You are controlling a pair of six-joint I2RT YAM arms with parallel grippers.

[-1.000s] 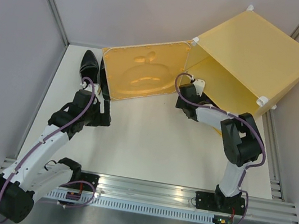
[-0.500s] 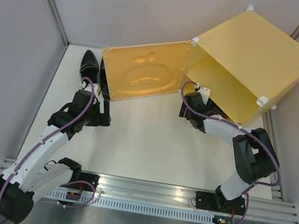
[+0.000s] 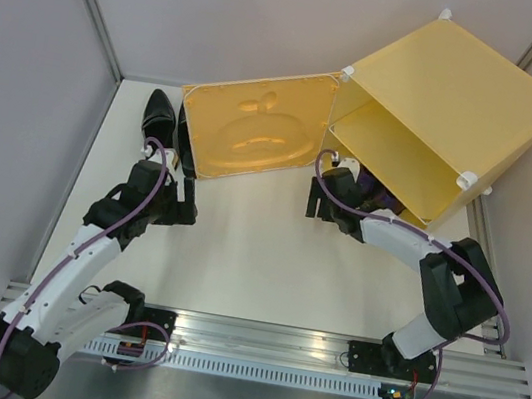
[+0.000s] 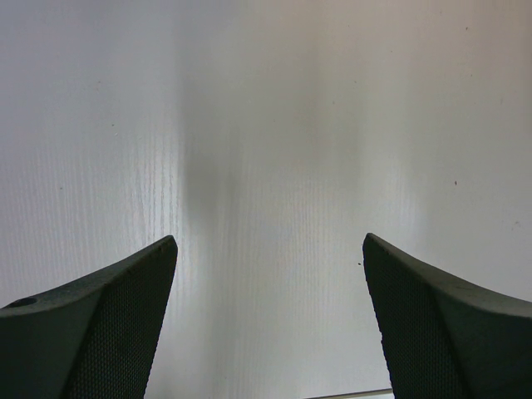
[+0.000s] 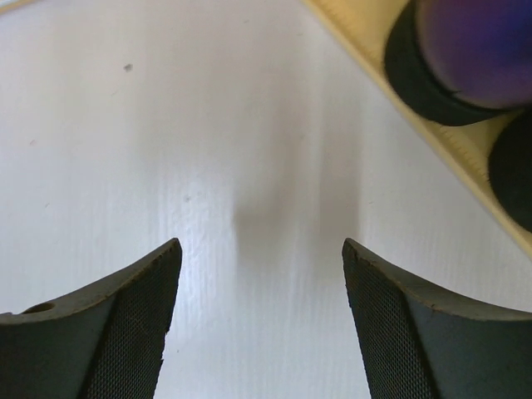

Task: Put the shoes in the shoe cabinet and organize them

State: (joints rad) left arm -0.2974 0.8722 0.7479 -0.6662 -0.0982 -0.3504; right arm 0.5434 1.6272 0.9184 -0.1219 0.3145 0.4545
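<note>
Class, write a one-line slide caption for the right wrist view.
Open right fingers over the white table, a purple shoe resting inside the yellow cabinet.

1. From above, you see only a sliver of the glossy dark purple shoe [image 3: 373, 188]; the yellow plastic cube cabinet [image 3: 456, 88] hides the rest.
2. At the right wrist, that shoe is blurred and cropped by the top edge.
3. The dark rounded shape [image 5: 514, 170] at that view's right edge is too cropped to identify.

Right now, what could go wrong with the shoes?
The black shoe lies behind the open door, so the left claw might bump the door reaching for it. The purple shoe sits right at the front edge of the shoe cabinet; the right claw, open close by, could nudge it out.
</note>
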